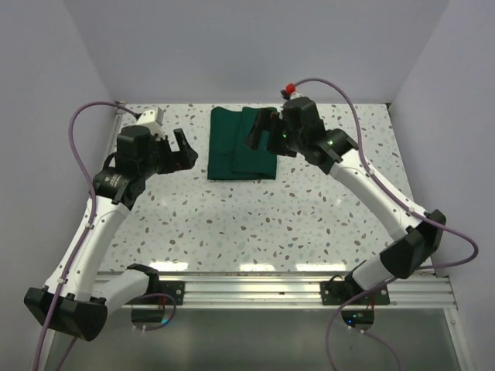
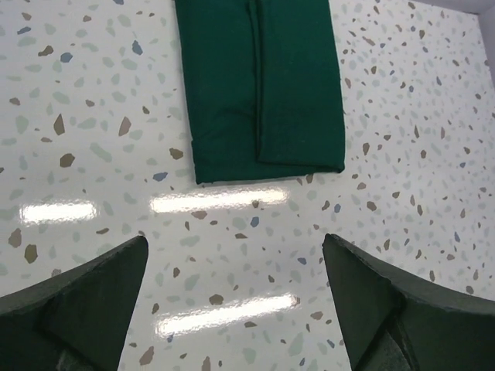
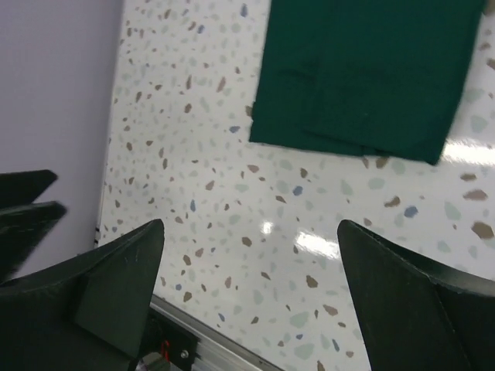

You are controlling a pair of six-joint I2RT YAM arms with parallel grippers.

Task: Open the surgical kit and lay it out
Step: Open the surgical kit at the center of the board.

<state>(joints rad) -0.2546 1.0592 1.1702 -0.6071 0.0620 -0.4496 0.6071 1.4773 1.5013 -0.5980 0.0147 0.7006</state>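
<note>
The surgical kit point(image 1: 241, 144) is a folded dark green cloth wrap lying flat at the far middle of the speckled table. It is closed; no steel tray or instruments show. It also shows in the left wrist view point(image 2: 259, 85) and the right wrist view point(image 3: 363, 73). My left gripper point(image 1: 186, 152) is open and empty, hovering just left of the wrap, and in its own view point(image 2: 236, 286) it is above bare table. My right gripper point(image 1: 263, 133) is open and empty, hovering over the wrap's right part, with bare table between its fingers point(image 3: 251, 286).
White walls close the table on the left, back and right. An aluminium rail point(image 1: 255, 290) runs along the near edge and shows in the right wrist view point(image 3: 209, 344). Purple cables loop off both arms.
</note>
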